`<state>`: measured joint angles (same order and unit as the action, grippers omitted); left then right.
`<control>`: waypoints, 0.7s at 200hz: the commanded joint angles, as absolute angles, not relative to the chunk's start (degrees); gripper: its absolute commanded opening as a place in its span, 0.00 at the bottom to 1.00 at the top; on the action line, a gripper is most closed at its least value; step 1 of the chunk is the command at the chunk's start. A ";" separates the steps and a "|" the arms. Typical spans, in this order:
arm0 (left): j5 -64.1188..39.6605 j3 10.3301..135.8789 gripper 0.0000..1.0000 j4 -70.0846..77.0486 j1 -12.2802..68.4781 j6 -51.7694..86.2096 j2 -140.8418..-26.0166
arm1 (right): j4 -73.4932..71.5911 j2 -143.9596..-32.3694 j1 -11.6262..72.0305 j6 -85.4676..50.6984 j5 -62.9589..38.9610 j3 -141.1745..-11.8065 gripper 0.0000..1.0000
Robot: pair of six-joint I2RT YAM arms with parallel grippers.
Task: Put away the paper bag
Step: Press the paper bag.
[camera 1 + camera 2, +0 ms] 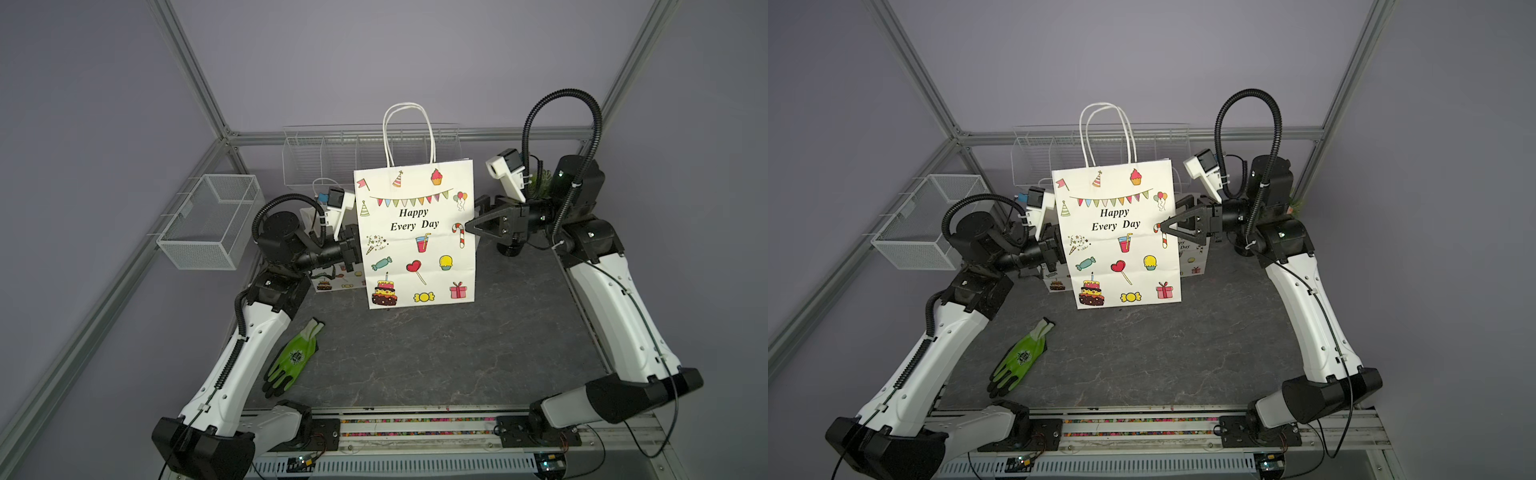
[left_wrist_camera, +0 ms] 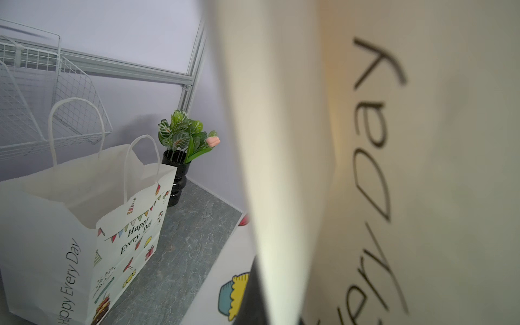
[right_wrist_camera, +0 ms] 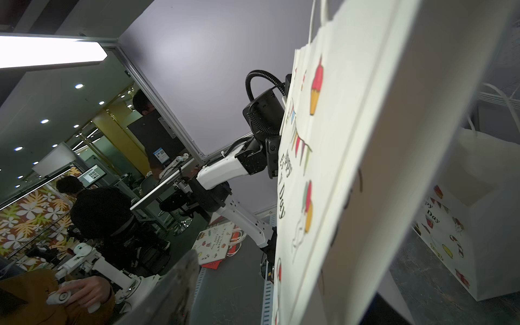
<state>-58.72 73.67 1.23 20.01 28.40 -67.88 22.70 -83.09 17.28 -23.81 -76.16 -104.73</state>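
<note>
1. Paper bag [image 1: 415, 241]: white, upright, twin cord handles, "Happy Every Day" + party cartoons; sits betw. both grippers.
2. L gripper [image 1: 355, 249]: clamped on bag's side edge.
3. R gripper [image 1: 473, 217]: jaws apart, straddling opp. edge.

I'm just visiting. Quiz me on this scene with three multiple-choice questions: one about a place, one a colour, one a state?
1. Where is the green fabric glove? A hanging on the wall; B lying on the dark stone-patterned table; C on the floor.
2. What colour is the ribbed vase holding the leafy plant? A white; B black; C red.
3. How is the white printed paper bag positioned? A upright; B lying flat; C crumpled.
Answers: B, it rests on the tabletop; B, the vase is glossy black; A, it is held upright in the air.
</note>
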 commanded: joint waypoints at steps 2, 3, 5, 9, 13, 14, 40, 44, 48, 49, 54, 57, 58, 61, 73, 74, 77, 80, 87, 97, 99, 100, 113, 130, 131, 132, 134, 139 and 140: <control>-59.54 76.71 0.00 4.26 20.01 32.47 -68.35 | 30.87 -81.00 18.16 -15.39 -70.92 -101.63 0.75; -59.51 76.81 0.00 4.19 19.98 32.47 -68.32 | 30.95 -80.93 18.18 -15.30 -70.75 -101.48 0.75; -59.59 76.88 0.00 4.15 20.02 32.56 -68.34 | 31.01 -80.77 18.25 -15.18 -70.57 -101.24 0.75; -59.72 77.05 0.00 3.97 20.04 32.65 -68.35 | 30.93 -80.47 18.49 -15.06 -70.06 -100.69 0.75; -59.77 77.14 0.00 3.80 20.03 32.76 -68.37 | 30.94 -80.19 18.82 -14.83 -69.54 -100.20 0.75; -59.77 77.20 0.00 3.79 20.04 32.77 -68.42 | 30.94 -80.17 18.90 -14.80 -69.40 -100.07 0.75; -60.73 77.60 0.00 4.69 20.08 34.48 -68.30 | 30.82 -78.43 20.93 -13.51 -65.24 -96.91 0.67; -60.96 77.55 0.00 4.81 20.12 34.66 -68.29 | 30.70 -78.19 21.08 -13.41 -64.88 -96.46 0.64; -61.20 77.58 0.00 4.88 20.05 34.80 -68.18 | 30.47 -77.93 21.17 -13.22 -64.58 -96.07 0.59; -61.23 77.59 0.00 4.90 20.04 34.80 -68.15 | 30.44 -77.86 21.18 -13.25 -64.50 -96.02 0.58; -61.49 77.58 0.00 4.92 20.06 34.87 -68.13 | 30.09 -77.52 21.17 -13.26 -64.27 -95.53 0.54; -61.63 77.66 0.00 5.04 20.04 35.04 -68.15 | 29.94 -77.40 21.17 -13.19 -64.10 -95.27 0.51; -61.66 77.63 0.00 5.03 20.04 35.06 -68.13 | 29.87 -77.37 21.13 -13.23 -64.04 -95.23 0.50; -61.76 77.69 0.00 5.00 20.08 35.13 -68.12 | 29.80 -77.22 21.18 -13.16 -63.91 -95.08 0.48; -62.33 77.74 0.00 5.11 20.04 35.71 -68.12 | 29.84 -76.83 21.12 -12.77 -63.32 -94.93 0.41; -62.46 77.76 0.00 5.11 20.04 35.74 -68.12 | 29.86 -76.78 21.06 -12.71 -63.30 -94.92 0.40; -62.53 77.79 0.00 5.16 20.05 35.82 -68.09 | 29.81 -76.67 21.07 -12.64 -63.14 -94.99 0.40; -62.73 77.78 0.00 5.18 20.07 35.98 -68.07 | 30.02 -76.48 21.07 -12.53 -62.97 -95.05 0.39; -63.24 77.79 0.00 5.21 20.09 36.34 -68.02 | 30.59 -76.20 20.84 -11.99 -62.28 -95.30 0.39; -63.90 77.79 0.00 5.23 20.04 36.38 -67.73 | 32.07 -75.57 20.45 -10.64 -60.93 -95.93 0.45; -64.07 77.72 0.00 5.24 20.11 36.43 -67.60 | 32.52 -75.47 20.30 -10.37 -60.63 -96.08 0.48; -64.12 77.71 0.00 5.21 20.12 36.41 -67.59 | 32.69 -75.40 20.21 -10.24 -60.46 -96.11 0.49; -65.06 77.58 0.00 4.99 20.04 36.48 -67.20 | 34.45 -74.12 19.32 -8.79 -57.34 -96.50 0.73; -66.20 77.48 0.00 4.29 20.04 36.49 -66.78 | 35.37 -72.08 18.19 -7.23 -52.89 -95.97 0.99; -66.23 77.45 0.00 4.25 20.04 36.48 -66.79 | 35.35 -71.94 18.15 -7.22 -52.63 -95.89 0.98; -66.30 77.49 0.00 4.19 20.04 36.48 -66.79 | 35.34 -71.83 18.13 -7.12 -52.46 -95.80 0.97; -66.43 77.51 0.00 4.15 20.11 36.48 -66.73 | 35.22 -71.59 18.07 -7.08 -52.05 -95.69 0.95; -66.77 77.45 0.00 3.97 20.07 36.55 -66.67 | 35.05 -71.26 17.87 -6.96 -51.30 -95.47 0.90; -66.83 77.44 0.00 3.96 20.05 36.56 -66.64 | 35.01 -71.18 17.90 -6.95 -51.23 -95.42 0.89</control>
<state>-64.47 75.13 2.02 20.01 35.09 -68.12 32.45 -74.13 18.98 -10.17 -57.74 -95.98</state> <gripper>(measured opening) 0.044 0.942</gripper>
